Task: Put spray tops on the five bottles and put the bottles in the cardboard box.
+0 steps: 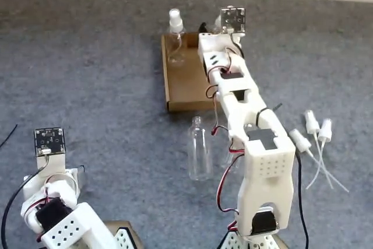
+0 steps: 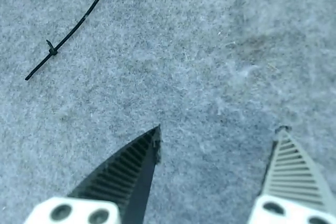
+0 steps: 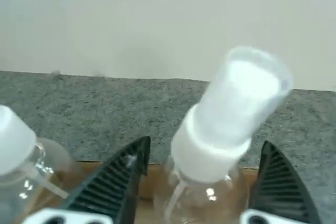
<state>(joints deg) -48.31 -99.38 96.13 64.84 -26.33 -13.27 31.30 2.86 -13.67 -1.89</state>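
Right gripper [image 3: 205, 148] is out over the far corner of the cardboard box [image 1: 165, 74]. Fingers spread, one on each side of a capped bottle [image 3: 231, 108]. There is a gap on one side, so I judge it released rather than clamped.

- That bottle sits base down in the box. Long axis is near upright but tilted, with the spray top leaning toward one finger.
- A second capped bottle [image 1: 175, 39] stands upright just beside it in the box.
- Left gripper [image 2: 220, 128] hangs over bare desk [image 1: 87, 74], fingers apart and empty, with a black cable tie [image 2: 68, 30] lying nearby.
- An open bottle [image 1: 199, 150] lies on its side on the desk near the box. Its long axis runs toward the box, neck end nearest it.
- Three spray tops [image 1: 315, 123] lie well to the right, tubes trailing toward the robot.

Step in hand, as I judge it, is standing the tilted bottle in the box. To do it well:
- Let the base settle flat before withdrawing.
- Rise straight up so neither finger drags the cap.
- Keep off the neighbouring bottle, which looks light and easily tipped.
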